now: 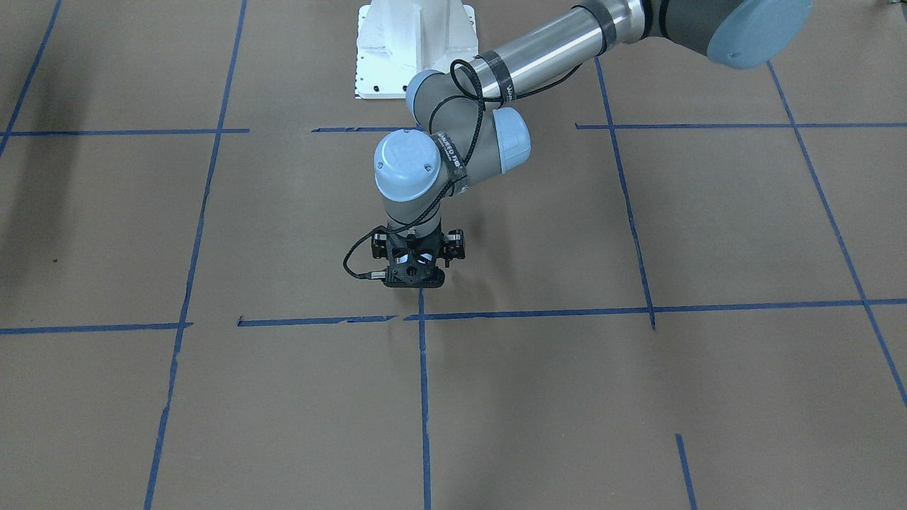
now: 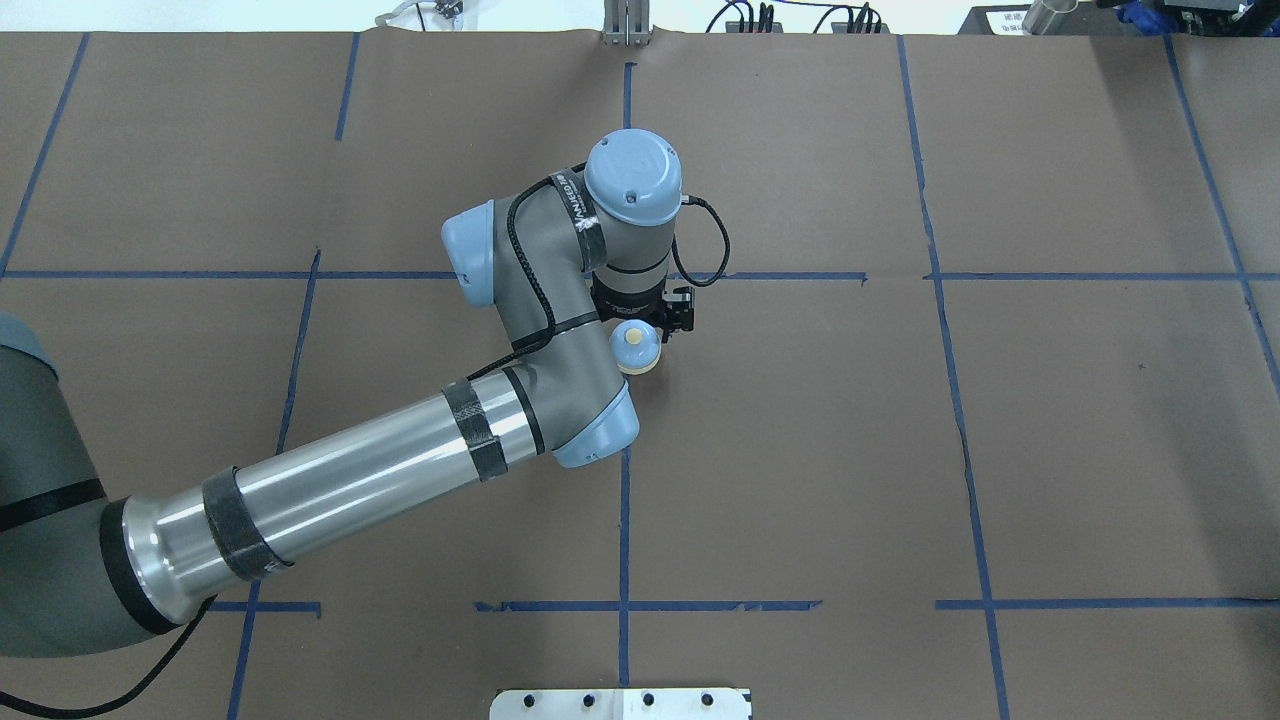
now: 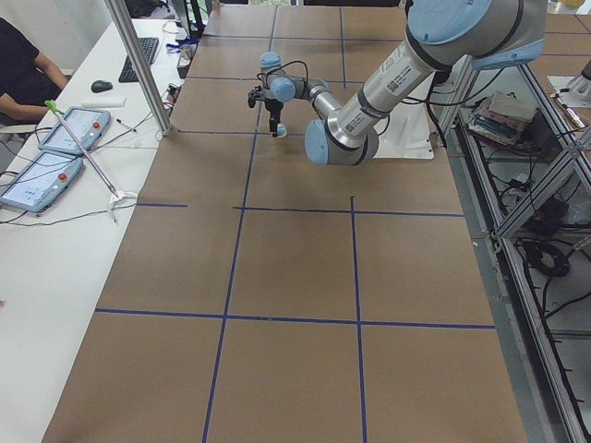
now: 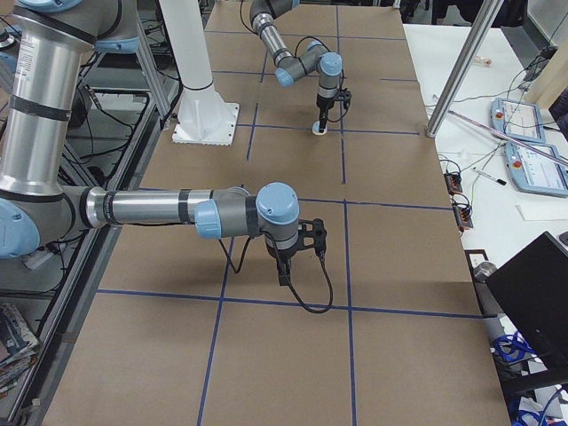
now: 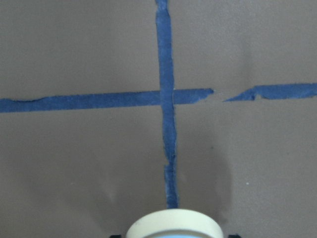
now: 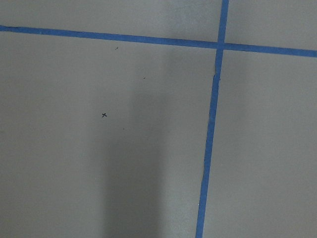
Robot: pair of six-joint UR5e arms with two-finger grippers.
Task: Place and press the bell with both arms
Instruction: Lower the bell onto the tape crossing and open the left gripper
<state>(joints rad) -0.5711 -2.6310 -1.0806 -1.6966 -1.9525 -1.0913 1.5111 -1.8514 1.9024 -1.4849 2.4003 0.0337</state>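
The bell (image 2: 636,347), a small light-blue dome with a cream button, sits between the fingers of my left gripper (image 2: 642,330) near a tape cross in the middle of the table. Its cream rim (image 5: 173,226) fills the bottom edge of the left wrist view, with a black fingertip on each side. The left gripper (image 1: 414,278) points straight down and hides the bell in the front view. The bell (image 4: 318,130) is at or just above the paper. My right gripper (image 4: 285,275) shows only in the right side view, pointing down far from the bell; I cannot tell its state.
Brown paper with blue tape grid lines (image 2: 624,470) covers the table. The white pedestal base (image 1: 414,49) stands behind the left arm. Tablets and cables (image 3: 55,152) lie on the side bench, where a person (image 3: 18,69) sits. The right wrist view shows only paper and a tape cross (image 6: 218,45).
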